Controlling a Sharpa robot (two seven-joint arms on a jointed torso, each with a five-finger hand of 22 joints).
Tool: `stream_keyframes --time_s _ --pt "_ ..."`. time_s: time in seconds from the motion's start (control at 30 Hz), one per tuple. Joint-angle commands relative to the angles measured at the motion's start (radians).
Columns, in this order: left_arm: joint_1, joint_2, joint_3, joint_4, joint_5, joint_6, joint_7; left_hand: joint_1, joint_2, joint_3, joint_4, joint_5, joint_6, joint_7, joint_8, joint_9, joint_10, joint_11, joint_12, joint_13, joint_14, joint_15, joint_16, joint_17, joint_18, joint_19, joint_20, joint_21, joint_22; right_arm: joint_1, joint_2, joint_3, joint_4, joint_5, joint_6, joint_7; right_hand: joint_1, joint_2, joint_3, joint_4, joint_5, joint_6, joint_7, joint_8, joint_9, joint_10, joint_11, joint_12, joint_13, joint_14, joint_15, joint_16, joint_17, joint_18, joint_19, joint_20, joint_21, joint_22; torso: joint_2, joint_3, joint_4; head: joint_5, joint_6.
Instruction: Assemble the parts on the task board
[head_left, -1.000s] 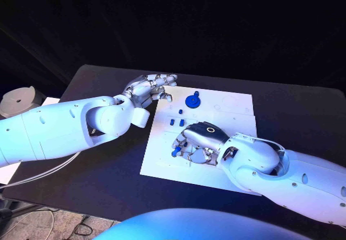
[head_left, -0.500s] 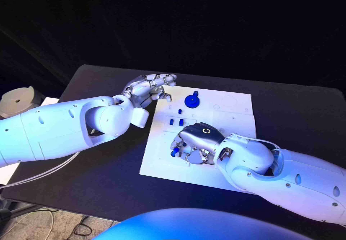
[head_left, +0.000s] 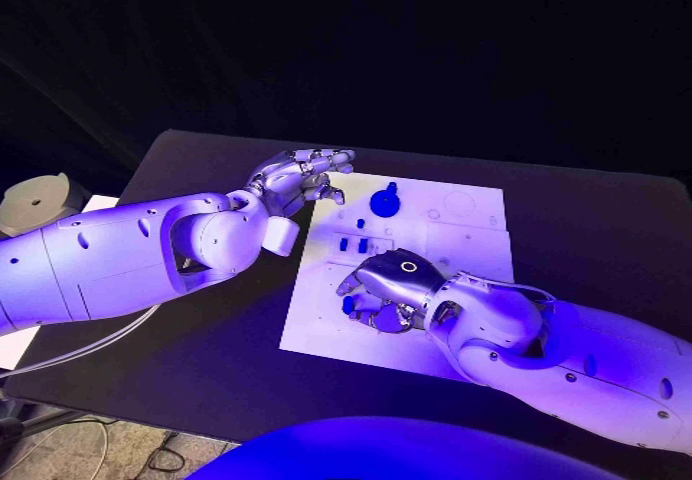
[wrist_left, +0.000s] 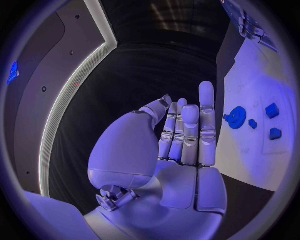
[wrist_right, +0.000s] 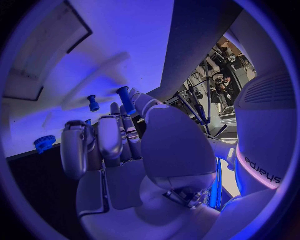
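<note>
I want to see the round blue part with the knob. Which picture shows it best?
The left wrist view: the round part sits in the open on the board, beside the left hand. The head view shows it smaller. In the right wrist view, a blue disc at the board's edge may be it.

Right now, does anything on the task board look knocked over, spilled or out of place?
Nothing stands out. The task board lies flat, the blue gear sits on it, and the right hand is opening around a blue peg.
</note>
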Motion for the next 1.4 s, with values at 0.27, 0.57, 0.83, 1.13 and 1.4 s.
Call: stream_keyframes --time_s 0.27,0.57,0.83,1.13,1.4 --pt "0.000 0.002 0.000 -0.002 -0.004 0.022 0.001 -0.008 -0.002 -0.002 -0.002 0.004 -0.007 -0.001 0.006 -0.001 0.004 0.003 -0.006 -0.001 -0.006 0.001 -0.004 -0.001 0.019 -0.004 -0.001 0.004 -0.001 -0.001 -0.020 -0.001 0.021 -0.010 -0.116 0.020 0.045 -0.008 -0.119 0.051 0.004 -0.030 -0.003 -0.001 0.000 -0.055 0.012 0.022 0.002 0.014 0.016 -0.006 -0.012 0.018 -0.010 0.010 -0.012 0.012 0.001 0.0016 -0.0006 -0.001 0.000" --pt "0.000 0.003 0.000 -0.005 -0.004 0.024 -0.001 -0.008 -0.002 -0.002 -0.002 0.004 -0.007 -0.001 0.006 -0.001 0.004 0.003 -0.006 -0.001 -0.006 0.001 -0.004 -0.001 0.019 -0.004 -0.001 0.004 -0.001 0.008 -0.149 0.015 0.097 0.149 -0.235 0.079 0.062 0.015 -0.138 0.073 0.008 -0.003 0.001 0.007 0.006 0.107 -0.023 0.113 0.018 0.014 -0.010 -0.008 -0.020 0.018 -0.007 -0.010 -0.011 0.014 -0.002 -0.0003 -0.0007 -0.025 0.000" --pt "0.000 0.006 0.000 -0.008 -0.004 0.022 -0.001 -0.008 -0.002 -0.002 -0.002 0.004 -0.007 -0.001 0.006 -0.001 0.004 0.003 -0.006 -0.001 -0.006 0.001 -0.004 -0.001 0.019 -0.004 -0.001 0.004 -0.001 0.060 -0.353 0.029 0.167 0.500 -0.217 0.042 0.036 0.008 -0.152 0.091 0.105 0.026 -0.010 0.012 0.009 0.353 -0.066 0.227 0.085 0.036 -0.045 0.054 0.055 0.003 0.036 -0.041 0.030 0.076 -0.009 -0.0023 -0.0128 -0.079 0.013" --pt "0.000 0.016 -0.004 -0.012 -0.004 0.026 -0.003 -0.009 -0.002 -0.003 -0.002 0.004 -0.008 -0.001 0.008 -0.001 0.004 0.003 -0.007 -0.003 -0.008 0.001 -0.004 -0.003 0.019 -0.005 -0.001 0.005 -0.002 0.060 -0.511 0.018 0.240 0.525 -0.165 -0.155 -0.032 0.034 -0.254 0.132 0.184 0.031 -0.044 0.072 0.039 0.384 -0.097 0.776 0.700 0.050 -0.069 0.110 0.108 -0.016 0.084 -0.074 0.078 0.152 -0.020 -0.0013 -0.0386 -0.149 0.031" --pt "0.000 0.022 -0.006 -0.017 -0.004 0.030 -0.004 -0.010 -0.002 -0.004 -0.002 0.004 -0.008 -0.001 0.008 -0.001 0.005 0.003 -0.007 -0.004 -0.008 0.001 -0.004 -0.004 0.019 -0.005 -0.001 0.005 -0.002 0.039 -0.553 0.005 0.267 0.452 -0.178 -0.295 -0.064 0.043 -0.317 0.172 0.259 0.011 -0.042 0.117 0.072 0.421 -0.094 1.083 1.067 0.053 -0.072 0.147 0.141 -0.025 0.106 -0.072 0.098 0.186 -0.026 -0.0034 -0.0539 -0.177 0.035"
